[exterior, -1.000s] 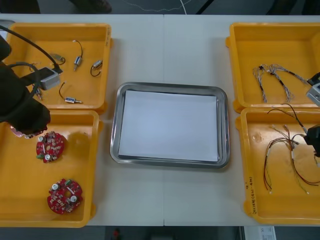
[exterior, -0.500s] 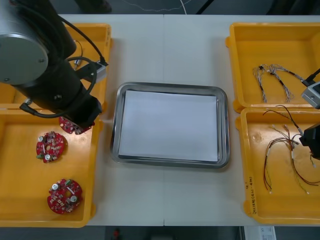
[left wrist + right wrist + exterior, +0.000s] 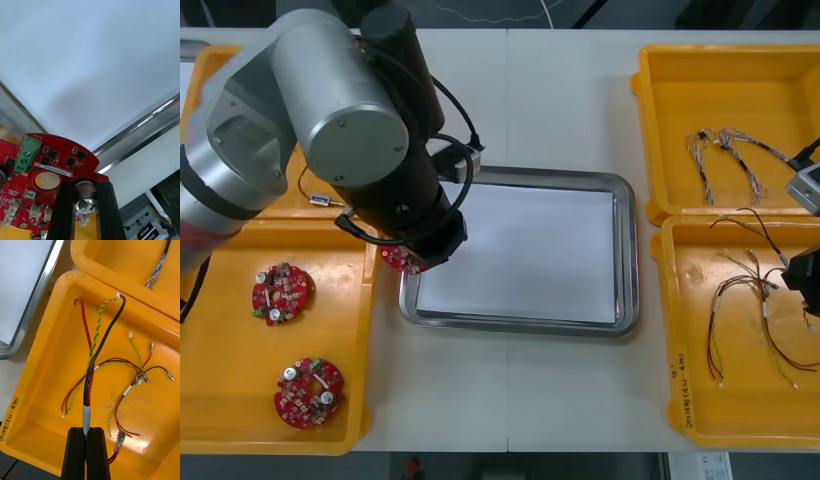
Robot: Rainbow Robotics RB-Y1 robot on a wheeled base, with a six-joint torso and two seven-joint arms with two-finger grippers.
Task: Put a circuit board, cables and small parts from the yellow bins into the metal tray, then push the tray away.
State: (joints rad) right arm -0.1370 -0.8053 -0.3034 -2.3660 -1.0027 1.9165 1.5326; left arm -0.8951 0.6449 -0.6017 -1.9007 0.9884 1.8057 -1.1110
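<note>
My left gripper (image 3: 85,210) is shut on a round red circuit board (image 3: 41,176), pinching a metal cylinder on it. In the front view the left arm carries this board (image 3: 398,261) over the near left rim of the metal tray (image 3: 520,180), which is white inside. My right gripper (image 3: 87,444) is shut on a red and yellow cable bundle (image 3: 93,348) with a black strand, held over the near right yellow bin (image 3: 680,330). In the front view the right gripper (image 3: 808,285) sits at the right edge above that bin.
Two more red boards (image 3: 280,292) (image 3: 308,392) lie in the near left bin. The far left bin (image 3: 395,70) holds small metal parts (image 3: 326,201). Twisted blue and white cables (image 3: 725,150) lie in the far right bin. Loose cables (image 3: 131,378) remain under the right gripper.
The left arm has swung right from the near left bin, carrying the circuit board to the tray's left rim. The right arm has hardly moved.
</note>
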